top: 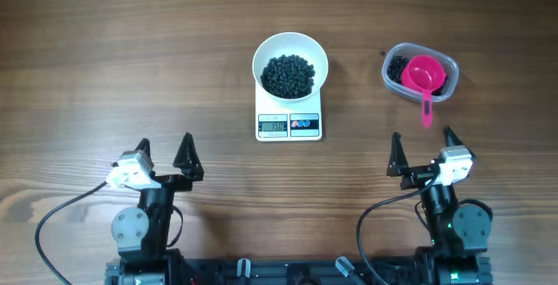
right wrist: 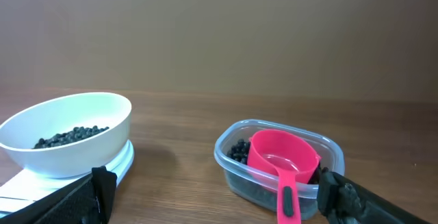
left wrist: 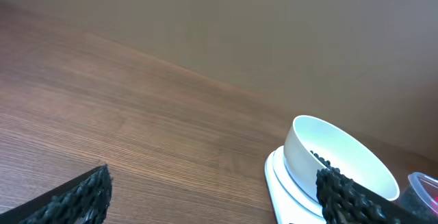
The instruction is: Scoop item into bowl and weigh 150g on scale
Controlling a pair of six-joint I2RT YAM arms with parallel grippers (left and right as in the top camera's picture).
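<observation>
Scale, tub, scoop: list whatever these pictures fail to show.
- Scale reading: overhead, digits too small; both wrist views cut off the display.
- Beads in tub: amount hidden under the scoop, overhead and right wrist.
- Scoop handle end: right wrist, cut by bottom edge.

My desk [top: 131, 58] was matt, grained wood. The bowl [right wrist: 75, 150] looked glossy and smooth, the tub [right wrist: 229, 170] clear plastic, the scoop [right wrist: 282, 157] smooth pink plastic, the pads [left wrist: 85, 196] on my left tool [top: 165, 141] rough black.
</observation>
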